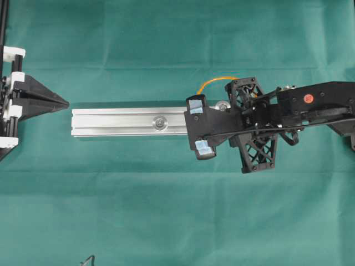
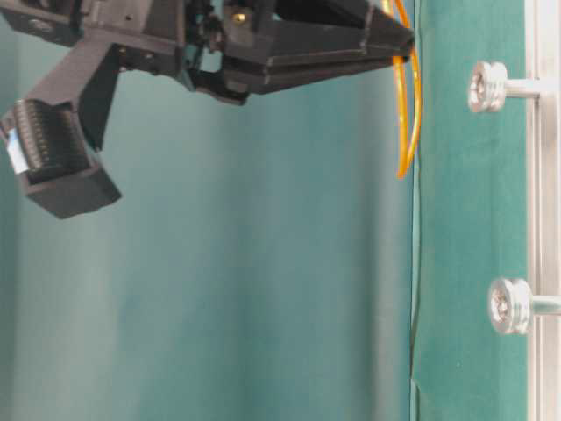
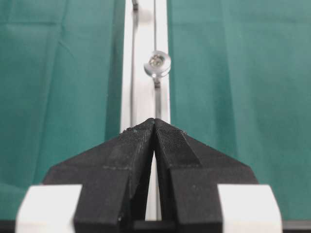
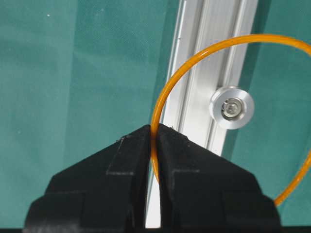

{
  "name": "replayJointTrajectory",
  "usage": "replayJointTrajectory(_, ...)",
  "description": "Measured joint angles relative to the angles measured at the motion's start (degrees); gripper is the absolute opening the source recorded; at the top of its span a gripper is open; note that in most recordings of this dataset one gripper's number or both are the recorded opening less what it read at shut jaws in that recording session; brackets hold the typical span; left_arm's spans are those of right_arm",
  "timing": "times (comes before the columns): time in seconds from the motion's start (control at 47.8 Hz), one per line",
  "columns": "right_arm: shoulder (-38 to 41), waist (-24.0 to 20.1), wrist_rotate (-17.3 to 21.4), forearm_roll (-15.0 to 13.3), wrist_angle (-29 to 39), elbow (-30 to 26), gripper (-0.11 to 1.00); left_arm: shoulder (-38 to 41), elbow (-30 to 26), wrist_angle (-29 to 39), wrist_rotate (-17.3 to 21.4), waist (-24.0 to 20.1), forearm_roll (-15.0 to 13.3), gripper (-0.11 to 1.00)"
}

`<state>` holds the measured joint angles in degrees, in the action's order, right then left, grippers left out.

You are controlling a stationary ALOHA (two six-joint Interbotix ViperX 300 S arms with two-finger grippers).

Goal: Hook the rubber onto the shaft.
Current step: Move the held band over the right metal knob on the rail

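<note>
Clamping my right gripper (image 4: 154,130) on the orange rubber (image 4: 194,53), I am holding its loop above the silver rail (image 1: 122,121), just beside one shaft (image 4: 232,107) and not hooked. My left gripper (image 3: 154,122) is sitting clenched, empty, at the rail's end.

— What carries everything?

— A table under a green cloth (image 1: 166,205), faintly creased.

— And what lies on it?

— A silver rail (image 1: 119,122), flat and running left to right across the overhead view. Two round silver shafts stand up from its slot, one near the middle (image 1: 161,122), the other (image 1: 223,105) toward its right end.

— Anything else?

— A small dark object (image 1: 89,260) at the bottom edge; too cropped to identify.
</note>
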<state>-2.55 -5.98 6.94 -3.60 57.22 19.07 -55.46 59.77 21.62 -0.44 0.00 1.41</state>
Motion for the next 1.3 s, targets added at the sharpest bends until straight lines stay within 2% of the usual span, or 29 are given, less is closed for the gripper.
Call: replayJointTrajectory(1.296, 0.1, 0.2, 0.0, 0.9, -2.8, 1.8, 0.07, 0.0, 0.0, 0.0, 0.0, -0.1, 0.0, 0.00)
